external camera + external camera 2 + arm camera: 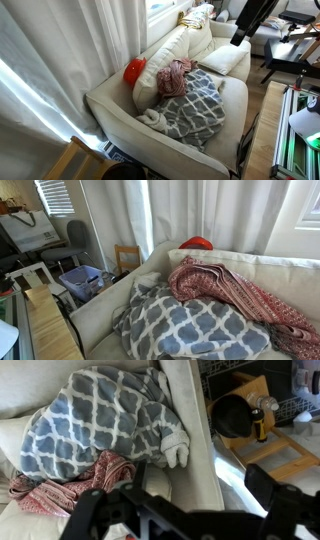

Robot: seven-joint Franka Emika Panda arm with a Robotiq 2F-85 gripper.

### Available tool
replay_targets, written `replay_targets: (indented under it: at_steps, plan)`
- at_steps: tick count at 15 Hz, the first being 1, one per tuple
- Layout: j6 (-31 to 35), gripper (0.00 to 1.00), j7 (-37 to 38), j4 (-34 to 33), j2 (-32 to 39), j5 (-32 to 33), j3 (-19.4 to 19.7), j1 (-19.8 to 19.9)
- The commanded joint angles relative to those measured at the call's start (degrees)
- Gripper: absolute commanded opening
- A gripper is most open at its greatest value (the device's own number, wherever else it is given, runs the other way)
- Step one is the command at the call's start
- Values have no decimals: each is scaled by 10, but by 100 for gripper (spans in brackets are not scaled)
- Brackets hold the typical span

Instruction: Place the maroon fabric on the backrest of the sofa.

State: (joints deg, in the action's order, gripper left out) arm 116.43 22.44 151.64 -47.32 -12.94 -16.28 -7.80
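- Wrist view alone: hand (197, 478) along the lower edge, jaws spread wide, nothing between them and nothing held.
- Also there: a wooden frame (265, 448) just beside the sofa's end, carrying a black round thing (234, 415) and a small bottle (262, 422).
- Only in an exterior view: the dark arm (250, 20), high over the far end of the sofa (112, 108), well apart from the cloths. Impossible to tell the hand's opening from there.
- In all three views: maroon fabric (175, 77) (235, 295) (70, 488), bunched on the seat surface (236, 97), leaning against the front of the backrest (160, 55) and lapping over a grey-and-white patterned blanket (200, 108). Not up on the backrest's top edge.
- Both exterior views: a red object (134, 70) (197, 243) perched on the backrest's top.
- In an exterior view: a blue basket (82, 280) on the floor near the sofa's end, something pale inside, too small to tell what.
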Motion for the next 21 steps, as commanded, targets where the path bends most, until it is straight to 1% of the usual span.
replay_targets:
  at_steps: [1,4,7,10,12,15,16,18,19,21]
  plan:
    - [93,100,24,-8,95,-3,28,62]
    - [203,100,50,-5,186,-1,44,108]
    - [300,100,83,-21,300,-13,63,127]
    - [388,100,99,-46,411,-24,83,122]
    - [442,100,115,-71,485,-16,95,121]
    - [497,100,120,-132,597,-29,122,107]
    - [471,100,106,-81,518,-20,126,100]
    - [488,100,102,-115,575,-29,135,96]
    - [489,100,101,-126,590,-30,137,95]
    - [489,100,101,-135,599,-32,137,94]
